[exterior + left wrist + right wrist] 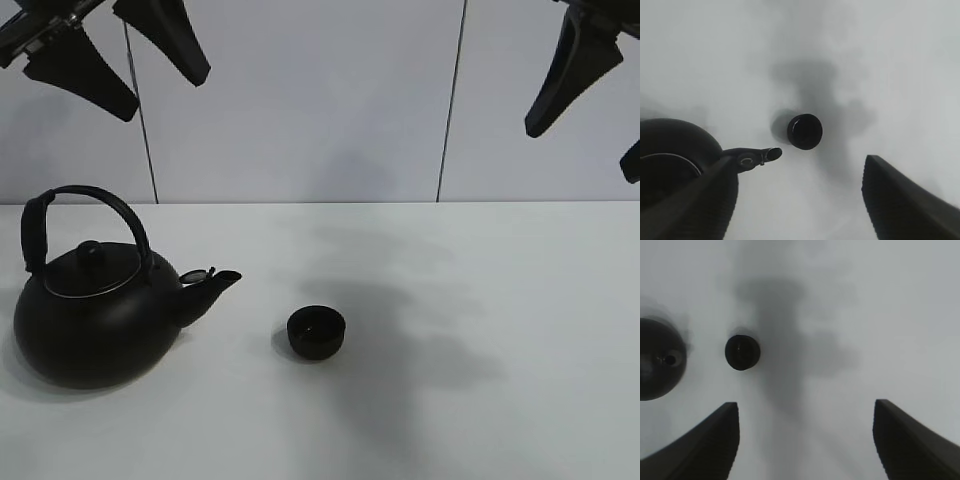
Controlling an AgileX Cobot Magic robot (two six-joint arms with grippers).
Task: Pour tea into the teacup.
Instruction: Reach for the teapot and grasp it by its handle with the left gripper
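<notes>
Teacup, small round matte black handleless, upright mid-way across white tabletop. Big round black kettle with arched handle near left edge, spout toward teacup, not touching. Left gripper and right gripper well above, jaws spread apart.

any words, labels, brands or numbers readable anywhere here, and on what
No readable text in any view.
kettle: plain black, no label or brand visible.
teacup: plain black, no marking visible.
spout flap: a small ring shape, too blurred to tell whether it is a sign.
</notes>
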